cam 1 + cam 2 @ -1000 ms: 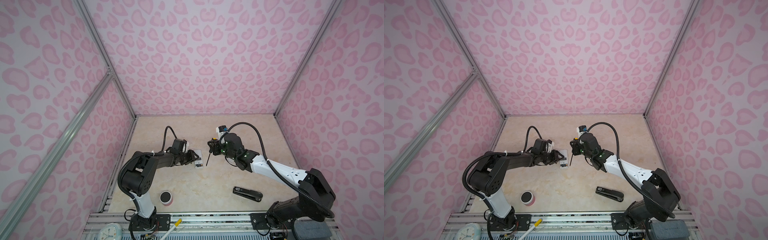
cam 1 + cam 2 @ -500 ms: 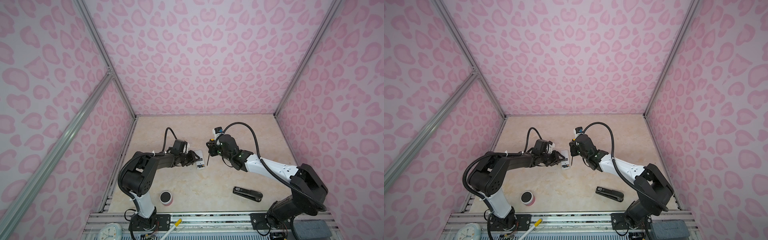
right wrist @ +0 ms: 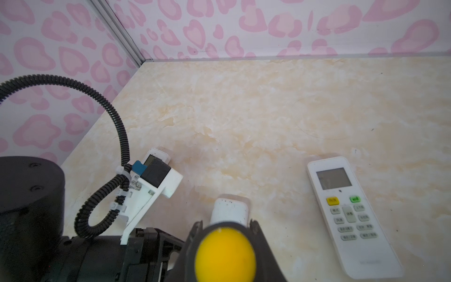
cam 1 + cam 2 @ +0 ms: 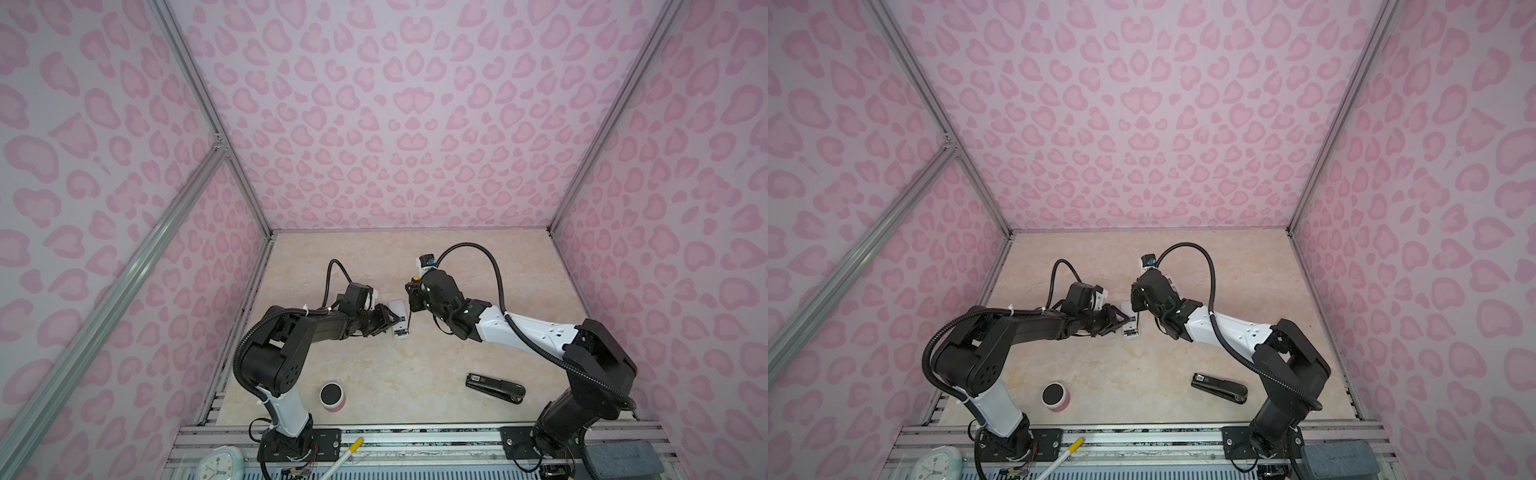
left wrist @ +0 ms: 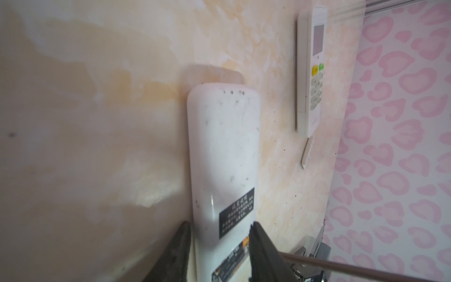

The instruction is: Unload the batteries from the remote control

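I see the batteries (image 5: 231,261) lying in the open bay of the white remote control (image 5: 223,151), back side up, right between the fingers of my left claw (image 5: 220,234). That claw is closing on the remote's sides on the surface (image 5: 97,122). My right claw (image 3: 225,228) is closed around the yellow-capped screwdriver (image 3: 225,256), its shaft slanting down just beside the left claw. A second remote (image 3: 349,214) lies face up, apart from both claws.

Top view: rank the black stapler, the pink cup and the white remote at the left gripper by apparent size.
1. black stapler, clearly the longest.
2-3. pink cup and white remote: about alike; the left gripper covers part of the remote, so unranked.
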You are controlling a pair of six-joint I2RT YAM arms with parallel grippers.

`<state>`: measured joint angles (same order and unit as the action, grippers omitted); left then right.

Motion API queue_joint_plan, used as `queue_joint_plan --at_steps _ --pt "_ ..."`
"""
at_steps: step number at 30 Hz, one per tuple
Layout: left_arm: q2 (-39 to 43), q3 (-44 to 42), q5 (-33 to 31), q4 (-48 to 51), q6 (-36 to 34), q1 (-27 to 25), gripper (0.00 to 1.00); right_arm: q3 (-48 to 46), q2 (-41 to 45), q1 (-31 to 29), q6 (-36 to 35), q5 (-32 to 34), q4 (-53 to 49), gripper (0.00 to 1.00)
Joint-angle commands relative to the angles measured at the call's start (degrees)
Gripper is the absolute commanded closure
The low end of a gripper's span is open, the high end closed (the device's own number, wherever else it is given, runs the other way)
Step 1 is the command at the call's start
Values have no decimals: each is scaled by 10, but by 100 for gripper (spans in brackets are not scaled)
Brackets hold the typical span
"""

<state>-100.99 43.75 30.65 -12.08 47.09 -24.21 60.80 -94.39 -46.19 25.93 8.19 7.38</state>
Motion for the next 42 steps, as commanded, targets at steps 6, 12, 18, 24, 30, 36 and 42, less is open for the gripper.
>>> queue_joint_plan --at_steps 6,12,18,24,30,36,42 --pt "8 -13 1 16 9 -3 57 6 -17 -12 2 36 11 100" --pt "7 -21 0 16 12 -3 58 14 -29 -19 -9 54 3 100" --pt "5 -25 -1 -2 17 -4 58 33 -43 -27 -24 71 -14 100" --pt "6 -33 -3 -8 28 -8 59 38 -39 -35 -31 84 -22 100" --pt "4 -35 -8 -9 33 -10 60 44 -42 -41 -41 99 -31 100" --pt "5 -39 -12 -10 37 -10 60 46 -41 -43 -42 100 -33 100" --pt "3 -40 -13 -11 39 -11 61 47 -42 -46 -44 103 -37 100"
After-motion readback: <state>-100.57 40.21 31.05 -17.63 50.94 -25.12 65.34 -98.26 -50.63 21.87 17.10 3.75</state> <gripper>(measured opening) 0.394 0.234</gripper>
